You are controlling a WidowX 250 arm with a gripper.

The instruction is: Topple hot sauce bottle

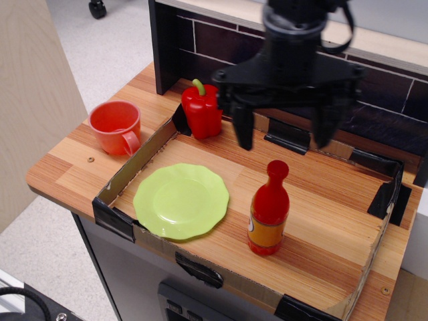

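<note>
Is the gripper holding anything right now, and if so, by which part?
Nothing is held. The gripper is open, its fingers spread wide above and behind the upright hot sauce bottle, not touching it.
</note>
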